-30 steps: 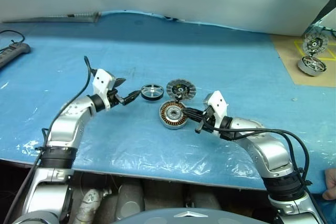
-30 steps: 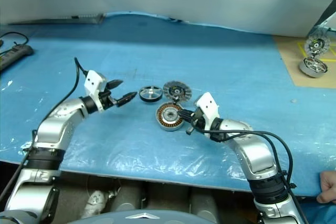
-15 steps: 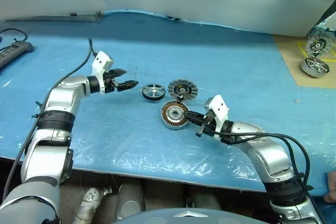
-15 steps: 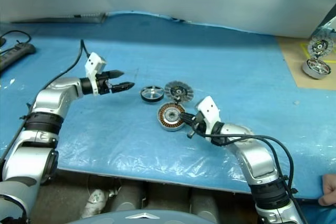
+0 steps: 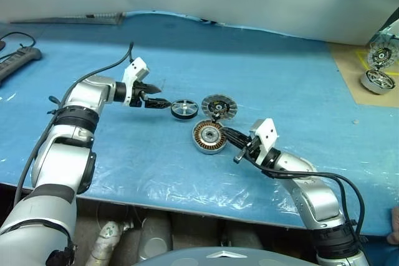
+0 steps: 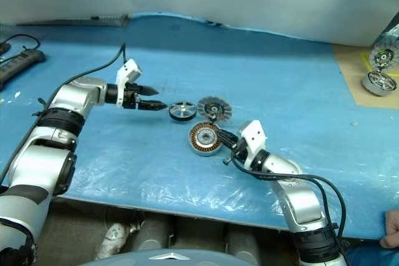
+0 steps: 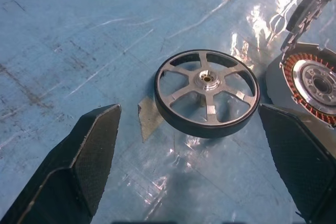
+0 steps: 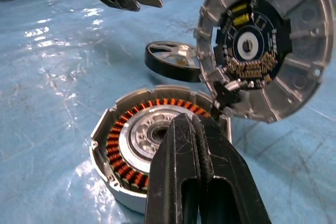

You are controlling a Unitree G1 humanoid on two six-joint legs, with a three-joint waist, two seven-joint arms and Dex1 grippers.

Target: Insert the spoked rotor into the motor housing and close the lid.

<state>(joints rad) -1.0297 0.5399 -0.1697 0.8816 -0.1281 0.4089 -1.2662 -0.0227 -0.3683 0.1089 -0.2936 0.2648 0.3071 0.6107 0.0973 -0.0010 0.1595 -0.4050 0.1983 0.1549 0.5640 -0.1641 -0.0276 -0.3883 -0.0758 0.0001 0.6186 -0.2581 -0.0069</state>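
Note:
The spoked rotor point(image 7: 206, 93) lies flat on the blue table, silver spokes inside a dark rim. My left gripper point(image 5: 156, 101) hovers just to its left, open, fingers point(image 7: 94, 145) spread wider than the wheel and pointing at it with nothing held. The motor housing point(image 8: 131, 145) sits right of the rotor with its copper windings showing. The lid point(image 8: 262, 45) stands tilted up at the housing's far edge, its inner face with a dark board turned toward the housing. My right gripper point(image 8: 189, 121) is shut and empty, its tips at the housing's near right rim.
Crinkled clear plastic covers the table's point(image 5: 280, 73) near part. A power strip point(image 5: 19, 60) lies at the far left. Two other motor parts point(image 5: 377, 70) rest on a brown board at the far right. A person's hand point(image 6: 389, 225) shows at the lower right edge.
My left arm has moved only a little near the rotor, its open gripper still held above the table close beside it. The right gripper stays shut at the housing.

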